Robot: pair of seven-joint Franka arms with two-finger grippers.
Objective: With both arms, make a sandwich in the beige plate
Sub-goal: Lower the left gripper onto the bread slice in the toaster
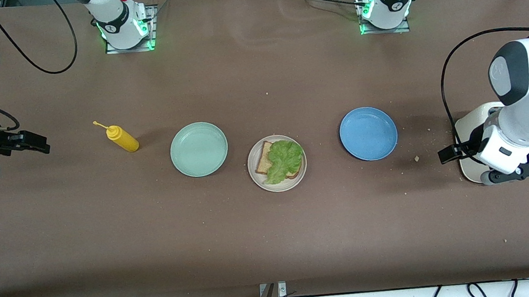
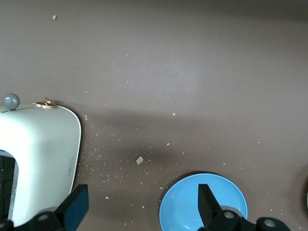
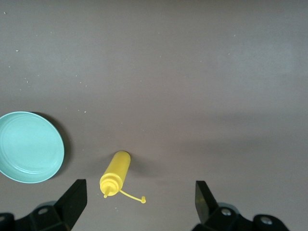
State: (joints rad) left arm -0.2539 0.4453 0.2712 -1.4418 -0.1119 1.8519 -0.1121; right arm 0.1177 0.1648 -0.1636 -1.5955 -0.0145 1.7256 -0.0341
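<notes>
Beige plate (image 1: 254,174) sits mid-desk between mint green plate (image 1: 198,149) and blue plate (image 1: 368,133), holding 1 bread slice (image 1: 263,162) with lettuce leaf (image 1: 284,159) on top; no second slice visible. Left gripper (image 2: 139,204) hangs over bare desk between the toaster (image 2: 41,154) and the blue plate, fingers (image 2: 76,206) spread wide, empty. Right gripper (image 3: 139,198) hangs at the right arm's end of the desk short of the yellow bottle (image 3: 115,174), fingers apart, empty.
</notes>
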